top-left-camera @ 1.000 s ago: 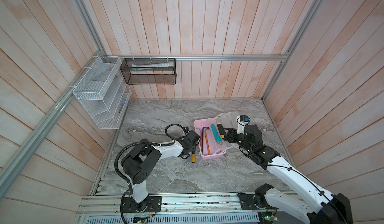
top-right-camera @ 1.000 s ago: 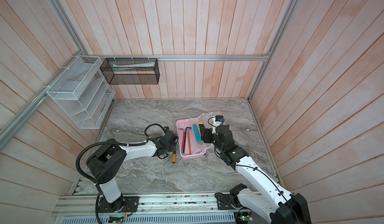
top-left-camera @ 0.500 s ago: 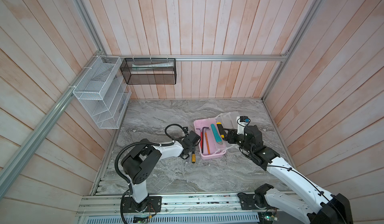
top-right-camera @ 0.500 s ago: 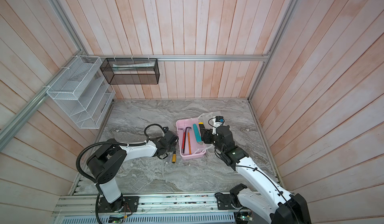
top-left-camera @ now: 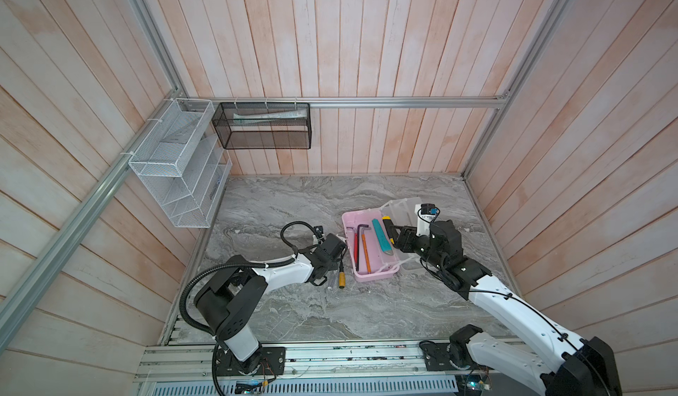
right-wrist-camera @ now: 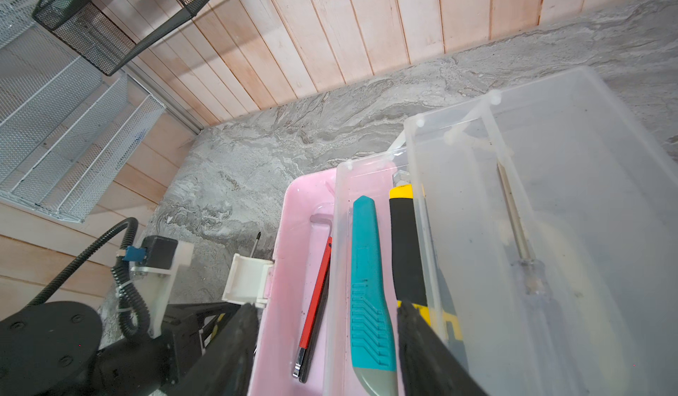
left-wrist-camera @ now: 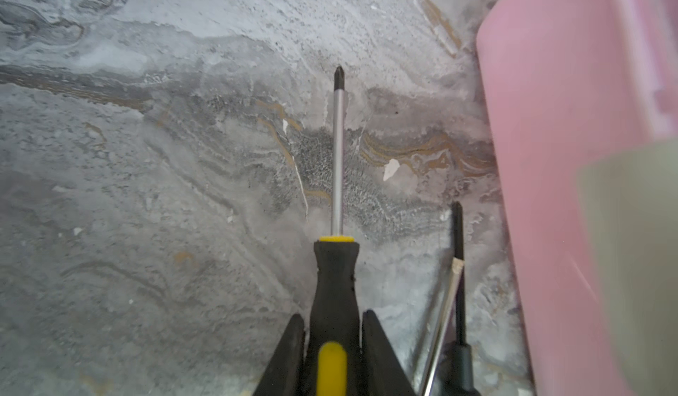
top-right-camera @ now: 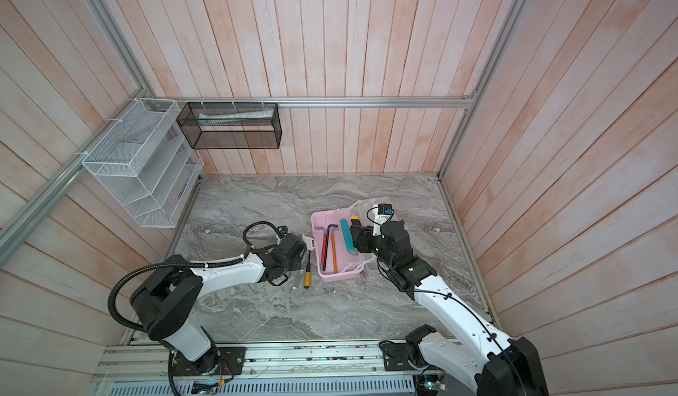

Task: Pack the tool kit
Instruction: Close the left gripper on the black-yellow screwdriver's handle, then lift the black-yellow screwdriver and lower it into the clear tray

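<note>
Black rubber with a yellow stripe fills the left gripper (left-wrist-camera: 332, 317): its two fingers are clenched on the handle of the black-and-yellow screwdriver (left-wrist-camera: 338, 156), whose steel shaft runs straight out ahead of the fingertips, in line with the gripper. In both top views that grip sits at lower centre and the shaft points up the frame toward the back wall, so its long axis runs alongside the left long wall of the pink case (top-left-camera: 372, 276). The case lies open just to the right of the tool, near but not touching it, with its frosted lid (top-left-camera: 401, 211) folded out further right. I judge the coming move to be a short lift and a carry to the right over that wall; the tool lies along the tray's length, so little turning seems needed. Whether it rests on the marble table (top-left-camera: 293, 207) or hangs just clear, I cannot tell. Loose screwdrivers (top-right-camera: 307, 278) lie between grip and case. The right gripper (right-wrist-camera: 326, 304) hovers over the case, fingers spread and grasping nothing, the teal knife (right-wrist-camera: 367, 266) below them
</note>
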